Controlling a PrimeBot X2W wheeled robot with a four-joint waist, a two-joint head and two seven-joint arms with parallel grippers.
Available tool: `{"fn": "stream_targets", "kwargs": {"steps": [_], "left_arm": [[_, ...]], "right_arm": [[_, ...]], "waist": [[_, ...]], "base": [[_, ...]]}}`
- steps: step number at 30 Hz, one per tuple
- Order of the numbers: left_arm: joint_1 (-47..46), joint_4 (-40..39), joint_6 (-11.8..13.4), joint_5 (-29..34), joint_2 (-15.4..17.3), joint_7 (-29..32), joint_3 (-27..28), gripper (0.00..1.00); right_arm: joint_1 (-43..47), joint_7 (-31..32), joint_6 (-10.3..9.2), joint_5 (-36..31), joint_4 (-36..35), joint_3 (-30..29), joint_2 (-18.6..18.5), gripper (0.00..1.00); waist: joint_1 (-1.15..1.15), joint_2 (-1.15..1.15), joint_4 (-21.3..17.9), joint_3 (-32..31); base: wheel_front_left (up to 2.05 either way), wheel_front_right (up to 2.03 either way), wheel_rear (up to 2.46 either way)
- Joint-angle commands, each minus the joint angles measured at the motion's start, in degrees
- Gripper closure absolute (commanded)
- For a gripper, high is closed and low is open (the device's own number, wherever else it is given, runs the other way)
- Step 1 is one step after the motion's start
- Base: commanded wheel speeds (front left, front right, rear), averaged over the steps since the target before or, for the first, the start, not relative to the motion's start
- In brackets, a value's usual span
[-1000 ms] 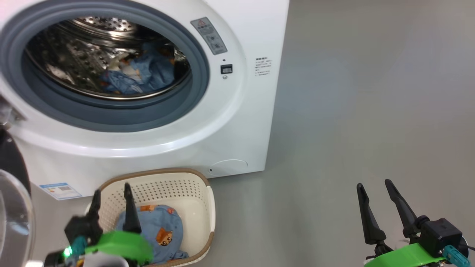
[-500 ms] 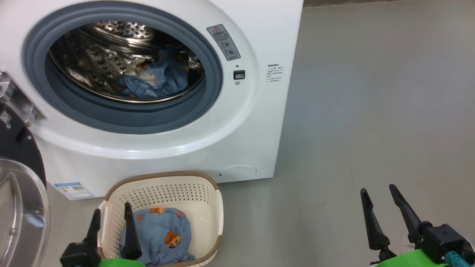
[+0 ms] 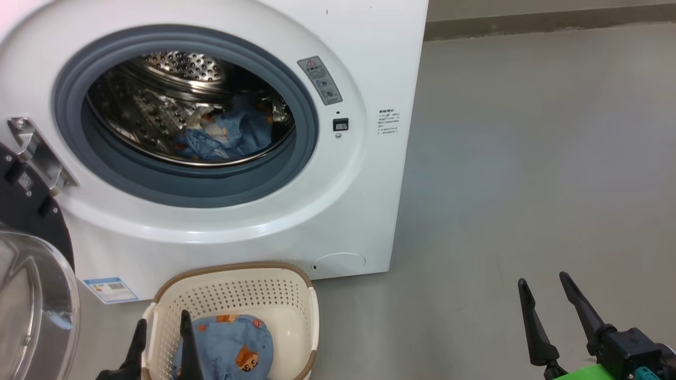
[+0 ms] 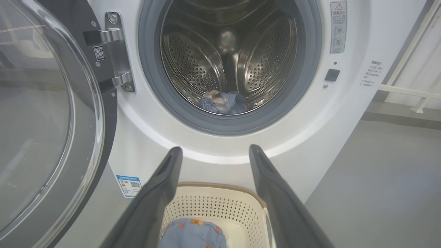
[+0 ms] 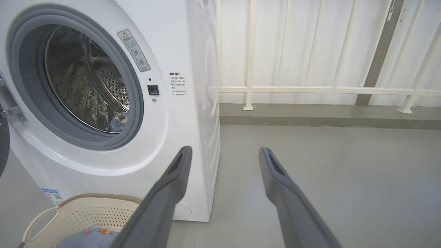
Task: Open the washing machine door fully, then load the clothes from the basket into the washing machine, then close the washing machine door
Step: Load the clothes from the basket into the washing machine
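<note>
The washing machine (image 3: 338, 211) stands with its door (image 3: 31, 295) swung open to the left, the glass bowl facing me. One blue piece of the clothes (image 3: 227, 137) lies in the steel drum (image 4: 193, 58). A second blue bundle of clothes (image 3: 232, 345) with orange animals sits in the cream basket (image 3: 296, 295) on the floor before the machine. My left gripper (image 3: 163, 316) is open and empty, hovering over the basket's near left side. My right gripper (image 3: 543, 278) is open and empty above bare floor, well to the right of the basket.
The grey floor (image 3: 528, 158) stretches to the right of the machine. A white railing (image 5: 310, 90) on a raised kerb runs along the back. The open door (image 4: 41, 120) and its hinge (image 4: 117, 51) take up the space left of the drum opening.
The head camera has tilted up, sliding the whole scene lower in the picture. My left gripper has drawn back toward the near edge of the basket. Both grippers stay open.
</note>
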Motion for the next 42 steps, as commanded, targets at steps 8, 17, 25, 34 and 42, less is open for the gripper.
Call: {"fn": "stream_targets", "kwargs": {"steps": [8, 17, 25, 34, 42], "left_arm": [[-0.6, -1.3, -0.4, 0.2, 0.7, -0.4, 2.7, 0.0], [-0.2, -1.5, -1.0, 0.0, 0.7, -0.4, 3.0, 0.0], [-0.2, -1.3, -0.7, -0.1, 0.7, -0.4, 2.7, 0.0], [-2.0, 2.6, -0.8, -0.9, 0.7, -0.4, 2.0, 0.0], [-9.0, 15.0, -1.3, -2.7, 0.7, -0.4, 1.3, 0.0]], "right_arm": [[-0.5, -0.4, 0.09, -0.7, -1.4, 2.1, -0.5, 0.0], [0.2, -0.4, 0.09, -0.5, -1.3, 2.5, -0.5, 0.0], [0.1, -0.4, 0.09, -0.5, -1.2, 2.7, -0.5, 0.0], [-0.7, -0.4, 0.09, 0.3, -1.3, 3.0, -0.5, 0.0], [-3.6, -0.4, 0.09, 1.5, -1.4, 2.9, -0.5, 0.0]], "waist": [[0.0, 0.0, -0.9, -1.1], [0.0, 0.0, -1.4, -1.7], [0.0, 0.0, -1.7, -1.4], [0.0, 0.0, -2.8, 1.0], [0.0, 0.0, -5.0, 6.9]], "base": [[0.0, 0.0, 0.0], [0.0, 0.0, 0.0], [0.0, 0.0, 0.0], [0.0, 0.0, 0.0], [0.0, 0.0, 0.0]]}}
